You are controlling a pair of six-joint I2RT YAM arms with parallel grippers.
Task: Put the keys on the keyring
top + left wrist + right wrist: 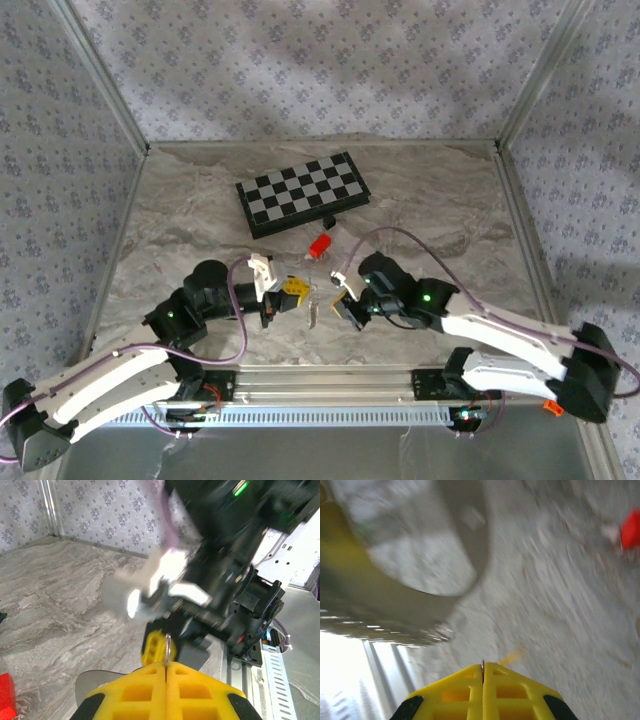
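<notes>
Keys (314, 310) look tiny and silvery.

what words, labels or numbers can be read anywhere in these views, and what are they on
None can be read.
The chessboard shows only its black and white squares.
The red piece is plain.
The yellow finger pads carry no print.
The right wrist view is too blurred to tell.
</notes>
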